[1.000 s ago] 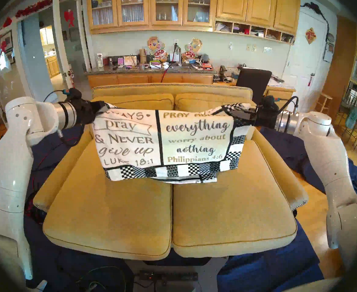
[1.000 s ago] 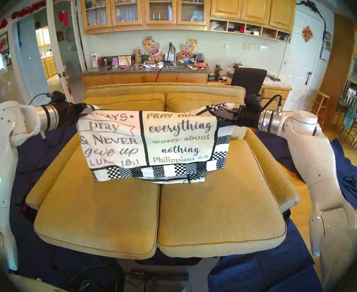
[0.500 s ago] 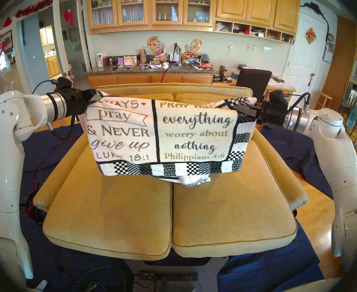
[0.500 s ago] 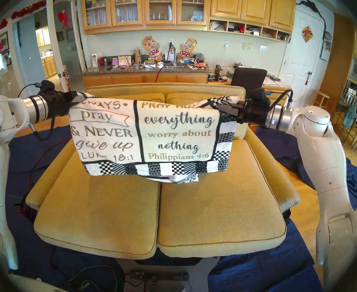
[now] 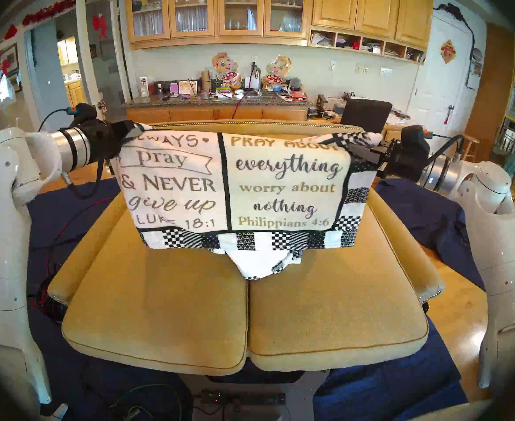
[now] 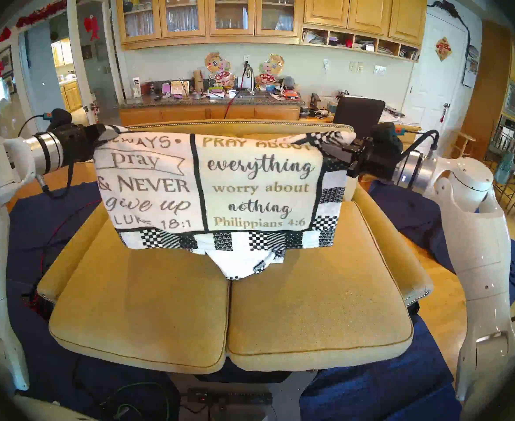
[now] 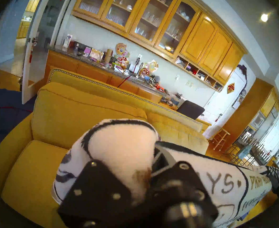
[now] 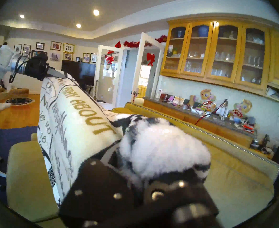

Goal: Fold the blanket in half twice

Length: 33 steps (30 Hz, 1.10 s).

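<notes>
White fleece with black grid lines and black and gold verse lettering, the blanket [image 5: 232, 183] hangs in the air over the seat of a yellow sofa [image 5: 244, 314], stretched level between the two arms with its checkered patchwork border [image 5: 250, 240] along the lower edge. It is doubled over, and a rear layer sags below the front one near the middle as a pointed white flap [image 5: 260, 264] that ends above the seam between the two seat cushions; whether the flap touches them cannot be told. The left gripper [image 5: 133, 131] has its jaws clamped on the upper left corner, where the left wrist view shows the fleece bunched up between the black fingers [image 7: 92, 178]. The right gripper [image 5: 361, 151] has its jaws clamped on the upper right corner, with a white and checkered tuft of cloth bulging out above its fingers [image 8: 99, 176] in the right wrist view. Both grippers point roughly level, in toward the blanket. Dark navy cloths [image 5: 426, 204] cover the floor on either side of the sofa and in front of it. Behind the sofa back runs a cluttered counter [image 5: 219, 100] under wooden wall cabinets [image 5: 219, 16] with glass doors.
</notes>
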{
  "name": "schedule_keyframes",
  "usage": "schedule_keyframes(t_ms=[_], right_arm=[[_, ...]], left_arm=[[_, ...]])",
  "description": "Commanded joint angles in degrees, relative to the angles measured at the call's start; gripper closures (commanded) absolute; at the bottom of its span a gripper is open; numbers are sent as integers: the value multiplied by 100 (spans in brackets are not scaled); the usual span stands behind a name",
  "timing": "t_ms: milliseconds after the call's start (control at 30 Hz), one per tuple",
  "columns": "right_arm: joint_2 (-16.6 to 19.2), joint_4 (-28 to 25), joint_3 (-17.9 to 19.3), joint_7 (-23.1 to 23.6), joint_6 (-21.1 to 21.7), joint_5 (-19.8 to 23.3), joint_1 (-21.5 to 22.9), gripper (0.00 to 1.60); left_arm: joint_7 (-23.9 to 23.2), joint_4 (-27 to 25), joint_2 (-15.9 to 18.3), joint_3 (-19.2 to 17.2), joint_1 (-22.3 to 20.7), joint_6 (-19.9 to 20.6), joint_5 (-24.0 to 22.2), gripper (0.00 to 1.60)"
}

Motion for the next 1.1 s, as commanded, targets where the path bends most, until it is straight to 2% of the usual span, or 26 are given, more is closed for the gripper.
schedule_keyframes(t_ms=[0,167,433,667,1067], right_arm=[[-282,-656,752,-594,95,-12,-668,160],[-571,-1099,1075,-983,208,-50,-1036,160],[-1070,-1626,1334,-1504,423,-146,-1578,160],[-1290,-1599,1242,-1617,487,-221,-1757,160],[-1420,-1359,944,-1599,538,-357,-1851,160]], left_arm=[[88,-203,-59,-352,-164,-223,11,160],[157,-265,-130,-311,-249,-262,6,160],[295,-211,-132,66,-358,-237,158,160],[345,-129,-146,229,-331,-262,297,160],[406,120,-80,401,-177,-197,535,160]])
